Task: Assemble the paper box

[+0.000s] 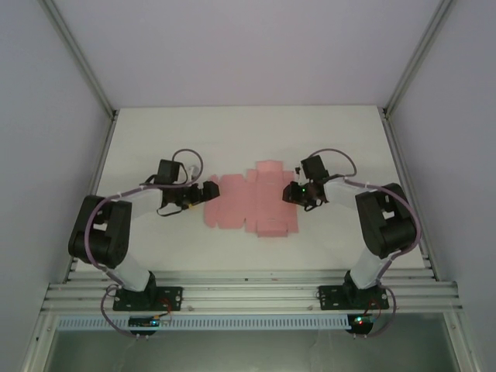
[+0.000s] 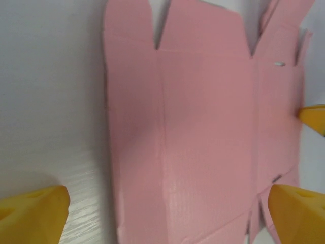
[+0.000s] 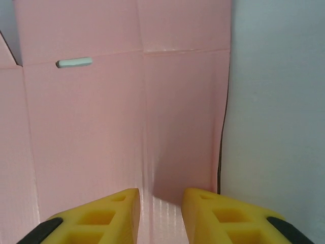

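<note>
The paper box point(image 1: 252, 205) is a flat pink die-cut sheet with flaps and tabs, lying on the white table point(image 1: 248, 132) between my two arms. My left gripper point(image 1: 205, 194) is at the sheet's left edge. In the left wrist view it point(image 2: 167, 203) stands wide open, its yellow fingers point(image 2: 35, 213) spread either side of the sheet point(image 2: 203, 127), one over bare table. My right gripper point(image 1: 288, 192) is at the sheet's right edge. Its point(image 3: 160, 203) yellow fingers point(image 3: 106, 213) stand a narrow gap apart just above the pink panel point(image 3: 101, 127), astride a crease near the edge, with nothing pinched.
A small slot point(image 3: 74, 62) is cut in the card near a fold line. White table surface lies right of the sheet's edge point(image 3: 274, 101). An aluminium rail frame point(image 1: 248, 294) runs along the near edge, and grey walls enclose the table.
</note>
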You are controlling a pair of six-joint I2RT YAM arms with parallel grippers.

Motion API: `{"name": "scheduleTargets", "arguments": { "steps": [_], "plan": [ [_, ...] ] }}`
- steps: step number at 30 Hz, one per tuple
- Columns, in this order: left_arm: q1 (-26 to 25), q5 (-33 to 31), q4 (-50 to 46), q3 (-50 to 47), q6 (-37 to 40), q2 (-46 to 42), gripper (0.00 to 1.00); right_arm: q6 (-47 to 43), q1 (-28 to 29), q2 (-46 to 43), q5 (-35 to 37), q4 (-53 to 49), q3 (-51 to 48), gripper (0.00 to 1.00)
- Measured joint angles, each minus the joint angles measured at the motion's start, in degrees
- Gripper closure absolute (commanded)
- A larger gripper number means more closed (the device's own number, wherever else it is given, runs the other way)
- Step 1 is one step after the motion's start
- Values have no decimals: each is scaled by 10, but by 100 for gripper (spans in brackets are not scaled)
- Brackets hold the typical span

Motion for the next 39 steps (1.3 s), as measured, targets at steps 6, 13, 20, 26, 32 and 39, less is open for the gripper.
{"name": "scheduleTargets", "arguments": {
  "steps": [6,13,20,26,32,39],
  "plan": [
    [-1,59,48,0,-20,23,2,10,-8,-5,-19,39,-22,67],
    [-2,114,117,-12,-56,31,33,10,-17,-5,-45,76,-38,67],
    [-2,132,149,-20,-61,22,100,8,-23,-23,-69,113,-65,62],
    [-8,153,165,-26,-57,-21,100,-5,-28,-120,-65,39,-79,32],
    [-10,179,217,-35,-64,-123,100,-21,-52,-276,-66,-14,-82,1],
    [-20,202,277,-35,-104,-258,100,-22,-113,-447,-150,22,-154,1]
  ]
}}
